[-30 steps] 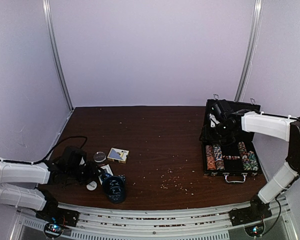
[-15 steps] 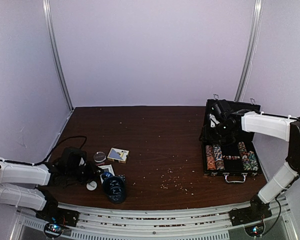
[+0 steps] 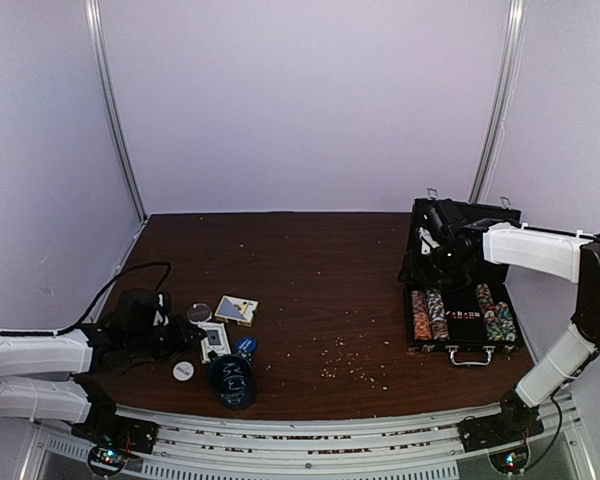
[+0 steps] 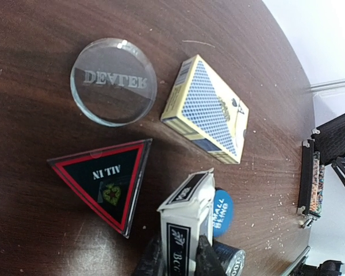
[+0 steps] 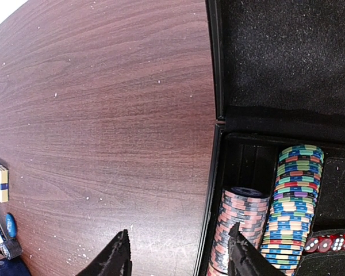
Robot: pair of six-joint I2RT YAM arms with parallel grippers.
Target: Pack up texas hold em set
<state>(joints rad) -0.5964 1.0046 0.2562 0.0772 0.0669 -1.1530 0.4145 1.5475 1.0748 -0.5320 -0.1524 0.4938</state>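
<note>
While the open case (image 3: pixel 463 290) lies at about 3 o'clock on the tabletop (image 3: pixel 320 290), the loose pieces of the set are gathered at about 8 o'clock. The left gripper (image 4: pixel 178 261) is closed on a black-and-white card deck (image 4: pixel 187 215), its two fingers pinching the box at its near end. From that deck, an ALL IN triangle (image 4: pixel 103 183) lies flat just beside it at 9 o'clock in the left wrist view. A clear DEALER button (image 4: pixel 113 80) sits at 11 o'clock, and a blue-backed card deck (image 4: pixel 210 112) lies at 12 o'clock, apart from both. A blue button (image 4: pixel 222 210) lies to the right of the held deck. Seen from above, a white button (image 3: pixel 183 371) and a dark cup (image 3: pixel 232 382) with white scribbles rest near the tabletop's front edge.

The right gripper (image 5: pixel 178 259) hangs over the case's left wall with its jaws apart and nothing between them. Below it, chip rolls (image 5: pixel 293 201) fill the case's left slots, with red dice (image 5: pixel 333 241) at their 4 o'clock.
</note>
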